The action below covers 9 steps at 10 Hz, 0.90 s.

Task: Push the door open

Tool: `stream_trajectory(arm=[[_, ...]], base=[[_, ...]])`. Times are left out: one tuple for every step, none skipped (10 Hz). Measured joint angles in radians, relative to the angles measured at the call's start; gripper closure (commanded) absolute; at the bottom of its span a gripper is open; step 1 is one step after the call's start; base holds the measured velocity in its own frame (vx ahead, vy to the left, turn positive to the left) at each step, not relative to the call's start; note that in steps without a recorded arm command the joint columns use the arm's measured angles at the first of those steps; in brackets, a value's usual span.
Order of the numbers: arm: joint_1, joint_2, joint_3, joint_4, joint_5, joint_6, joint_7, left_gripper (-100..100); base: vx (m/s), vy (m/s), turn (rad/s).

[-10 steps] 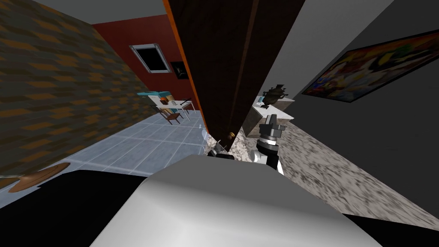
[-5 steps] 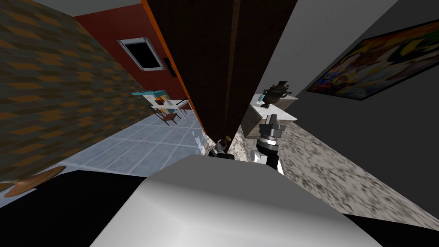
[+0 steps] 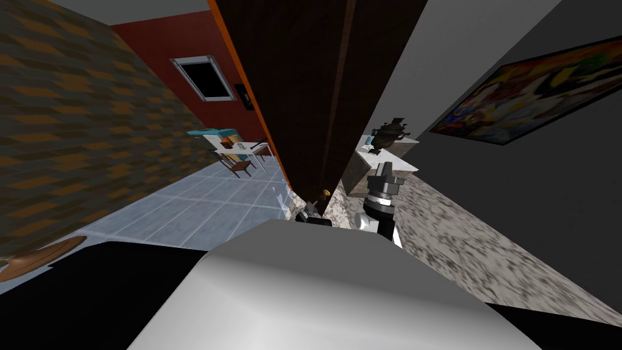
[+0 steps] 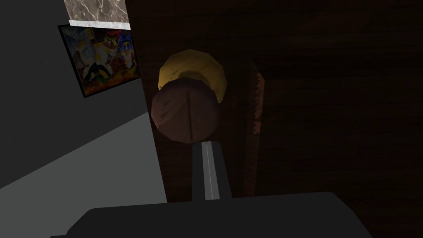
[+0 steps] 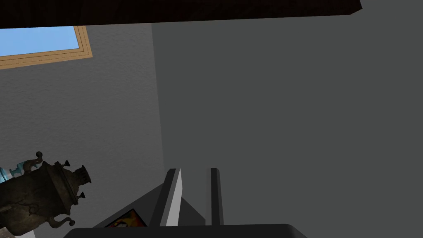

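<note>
The dark brown door (image 3: 316, 91) with an orange edge stands ajar straight ahead of me. Its round brown knob (image 4: 186, 115) sits on a yellow rosette (image 4: 196, 68) near the door's free edge. My left gripper (image 4: 206, 143) is shut with nothing between its fingers. Its tip lies just short of the knob, touching or nearly so. In the head view the left gripper (image 3: 311, 209) sits low beside the knob (image 3: 326, 193). My right gripper (image 3: 382, 176) is raised to the right of the door. Its fingers (image 5: 175, 194) are a narrow gap apart and hold nothing.
Left of the door lies a tiled floor (image 3: 200, 206) with a table and chairs (image 3: 240, 152) at the far end. On the right, a cabinet (image 3: 389, 159) carries a dark urn (image 3: 392, 132), and a painting (image 3: 534, 91) hangs on the grey wall.
My left gripper's fingers have come together at the knob. My head view swung slightly sideways and partly back; the right arm stayed put.
</note>
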Motion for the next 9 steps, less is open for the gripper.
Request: stream_trajectory(arm=[[0.0,0.0,0.0,0.0,0.0,0.0,0.0,-100],[0.006,0.015,0.0,-0.003,0.001,-0.001,-0.003,-100],[0.019,0.024,0.0,-0.023,0.004,0.007,-0.003,-100],[0.023,0.015,0.003,-0.027,0.008,0.011,-0.004,-100],[0.033,0.0,0.002,-0.04,0.01,0.015,-0.004,-100],[0.033,-0.017,0.004,-0.04,0.011,0.016,-0.004,-100],[0.033,-0.019,0.004,-0.04,0.012,0.015,-0.004,-100],[0.036,-0.007,0.003,-0.041,0.012,0.015,-0.006,-100],[0.035,0.006,0.003,-0.042,0.013,0.016,-0.006,-100]], base=[[-0.021,0.032,0.057],[-0.117,0.111,0.171],[-0.184,0.153,0.108],[-0.207,0.059,0.048],[-0.181,-0.034,0.039],[-0.076,-0.018,0.008],[0.073,-0.013,-0.02],[0.161,-0.03,-0.012],[0.176,-0.09,-0.013]])
